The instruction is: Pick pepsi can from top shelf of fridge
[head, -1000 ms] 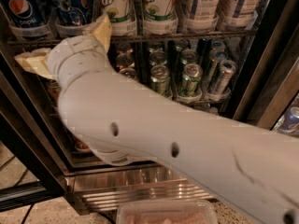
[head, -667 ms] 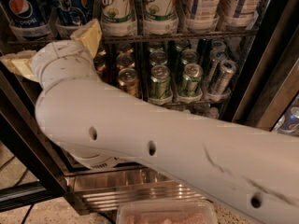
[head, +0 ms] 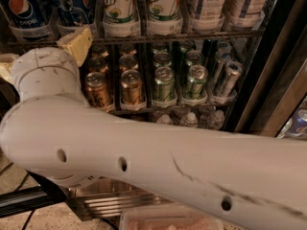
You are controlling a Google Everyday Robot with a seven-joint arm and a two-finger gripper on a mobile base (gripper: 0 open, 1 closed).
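Fridge [head: 268, 80] behind arm [head: 168, 166], hand [head: 43, 51] upper left

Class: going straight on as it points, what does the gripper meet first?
Likely the pepsi can on the top shelf, just above the gripper at left; depth is unclear, so the shelf's edge may come first.

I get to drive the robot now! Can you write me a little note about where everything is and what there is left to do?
End effector: open, holding nothing, at the left side of the fridge.
Pepsi can: standing on the top shelf, upper left, beside another blue Pepsi drink. One yellow finger is just below the can.
Done: the end effector is close to the can, with no grasp yet.
Left: lift the end effector to the can, close on it, and pull it out of the fridge.
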